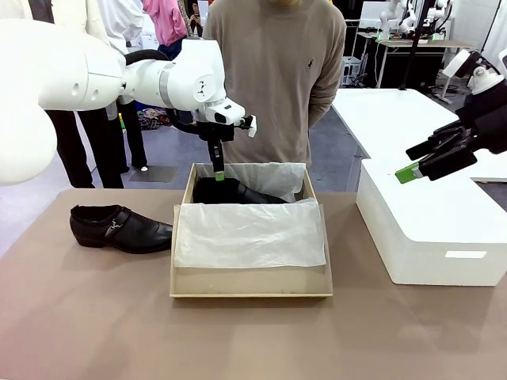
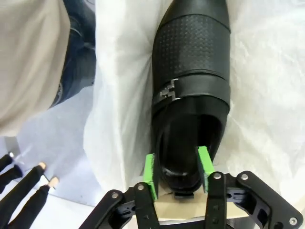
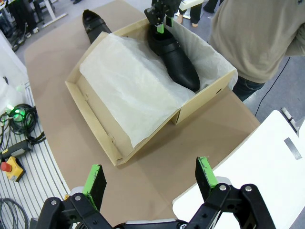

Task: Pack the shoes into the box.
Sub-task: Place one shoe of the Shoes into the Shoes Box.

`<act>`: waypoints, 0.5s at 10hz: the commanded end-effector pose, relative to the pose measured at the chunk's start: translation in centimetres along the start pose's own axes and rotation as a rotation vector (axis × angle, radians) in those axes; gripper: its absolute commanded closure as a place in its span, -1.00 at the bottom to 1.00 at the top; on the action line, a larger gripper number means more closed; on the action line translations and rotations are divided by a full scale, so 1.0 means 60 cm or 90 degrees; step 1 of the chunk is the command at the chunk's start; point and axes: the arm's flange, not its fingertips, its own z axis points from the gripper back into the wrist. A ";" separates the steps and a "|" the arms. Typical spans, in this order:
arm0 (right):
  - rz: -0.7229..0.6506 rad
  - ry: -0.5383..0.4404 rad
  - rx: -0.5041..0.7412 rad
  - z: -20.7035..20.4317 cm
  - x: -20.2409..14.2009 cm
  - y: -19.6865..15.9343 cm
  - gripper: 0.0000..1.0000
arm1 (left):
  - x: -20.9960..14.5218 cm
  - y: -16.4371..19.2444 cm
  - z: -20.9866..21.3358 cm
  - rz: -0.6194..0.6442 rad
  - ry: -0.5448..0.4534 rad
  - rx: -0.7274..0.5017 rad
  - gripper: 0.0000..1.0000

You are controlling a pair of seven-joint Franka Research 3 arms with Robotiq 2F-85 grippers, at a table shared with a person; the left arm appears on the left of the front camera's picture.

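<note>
Left wrist view: left gripper point(image 2: 177, 168) pointed straight down, jaws parted astride the heel of one shoe point(image 2: 193, 71) lying in the box point(image 1: 250, 294); seemingly released, contact unclear. Box wall sat just behind the gripper, tissue point(image 2: 267, 95) ahead. Second shoe point(image 1: 119, 227) lay outside, to its left. Right gripper point(image 1: 416, 168) gaped wide above the white block point(image 1: 428, 229).

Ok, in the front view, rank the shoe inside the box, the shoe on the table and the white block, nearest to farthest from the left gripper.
1. packed shoe: just under the left gripper, in the far half of the box.
2. loose shoe: on the table, left of the box.
3. white block: at the table's far right.
</note>
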 end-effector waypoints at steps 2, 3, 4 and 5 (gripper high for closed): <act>0.005 -0.010 0.007 -0.002 0.002 -0.002 -1.00 | -0.005 -0.003 0.063 0.009 -0.010 0.004 -1.00; 0.005 -0.010 0.007 -0.002 0.002 -0.002 -1.00 | -0.010 -0.003 0.088 0.005 -0.014 -0.002 -1.00; 0.005 -0.010 0.007 -0.002 0.002 -0.002 -1.00 | -0.023 -0.008 0.110 0.003 -0.014 -0.007 -1.00; 0.005 -0.010 0.007 -0.002 0.002 -0.002 -1.00 | -0.039 -0.017 0.127 -0.004 -0.008 -0.003 -1.00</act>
